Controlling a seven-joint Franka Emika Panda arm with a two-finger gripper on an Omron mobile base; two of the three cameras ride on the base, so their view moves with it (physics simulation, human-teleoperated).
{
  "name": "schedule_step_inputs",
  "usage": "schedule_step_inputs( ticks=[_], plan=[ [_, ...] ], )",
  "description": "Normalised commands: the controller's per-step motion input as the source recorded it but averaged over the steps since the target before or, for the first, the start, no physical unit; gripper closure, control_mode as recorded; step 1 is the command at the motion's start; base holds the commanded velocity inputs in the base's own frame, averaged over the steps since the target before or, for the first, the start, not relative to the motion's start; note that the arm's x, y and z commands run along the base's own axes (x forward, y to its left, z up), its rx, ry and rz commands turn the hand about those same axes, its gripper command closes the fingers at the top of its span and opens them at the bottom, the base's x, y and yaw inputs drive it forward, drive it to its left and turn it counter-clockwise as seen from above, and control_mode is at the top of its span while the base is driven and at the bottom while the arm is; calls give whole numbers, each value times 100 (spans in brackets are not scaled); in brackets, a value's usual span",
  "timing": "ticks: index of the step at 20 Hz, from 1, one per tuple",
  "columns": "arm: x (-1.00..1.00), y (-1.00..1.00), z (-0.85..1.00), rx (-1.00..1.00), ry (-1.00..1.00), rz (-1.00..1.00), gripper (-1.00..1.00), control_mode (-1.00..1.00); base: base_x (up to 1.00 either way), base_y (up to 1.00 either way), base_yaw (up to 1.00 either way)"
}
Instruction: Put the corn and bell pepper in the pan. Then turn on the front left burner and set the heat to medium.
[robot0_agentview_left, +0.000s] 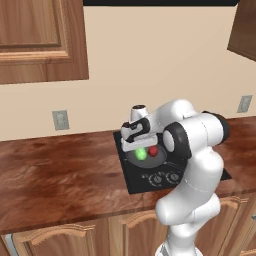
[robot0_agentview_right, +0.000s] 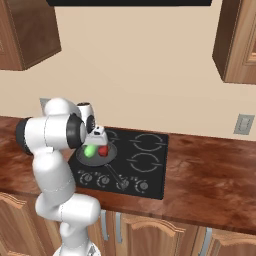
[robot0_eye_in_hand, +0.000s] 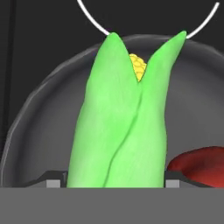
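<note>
Over dark cooktop (robot0_agentview_right: 145, 165) on wooden surface (robot0_agentview_left: 55, 185): gripper (robot0_eye_in_hand: 117, 181) low in pan (robot0_eye_in_hand: 39, 131), spread around corn (robot0_eye_in_hand: 124, 127), tips flanking it; bell pepper (robot0_eye_in_hand: 199, 164) beside, also in pan.

One corn (robot0_eye_in_hand: 120, 127), one bell pepper (robot0_eye_in_hand: 199, 165), one pan (robot0_eye_in_hand: 39, 131), four stove knobs (robot0_agentview_right: 122, 185), two wall outlets (robot0_agentview_left: 60, 120).

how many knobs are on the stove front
4 knobs, in a row along the front edge of the stove: far left, next, then by the pan handle tip, far right. The arm hides some in the left base view.
</note>
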Motion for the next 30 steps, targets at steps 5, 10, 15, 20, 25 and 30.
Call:
schedule_step_inputs(
  ticks=[5,10,15,20,25,30],
  plan=[
    [6,0,0,0,0,0,-100,-100,0,0,0],
    [-2,0,0,0,0,0,-100,-100,0,0,0],
    [-17,2,22,0,-6,0,-100,-100,0,0,0],
    [-20,0,36,0,-6,-1,-100,-100,0,0,0],
    [-78,0,4,2,7,-1,-100,-100,0,0,0],
    [-61,-2,0,9,4,-1,-100,-100,0,0,0]
  ],
)
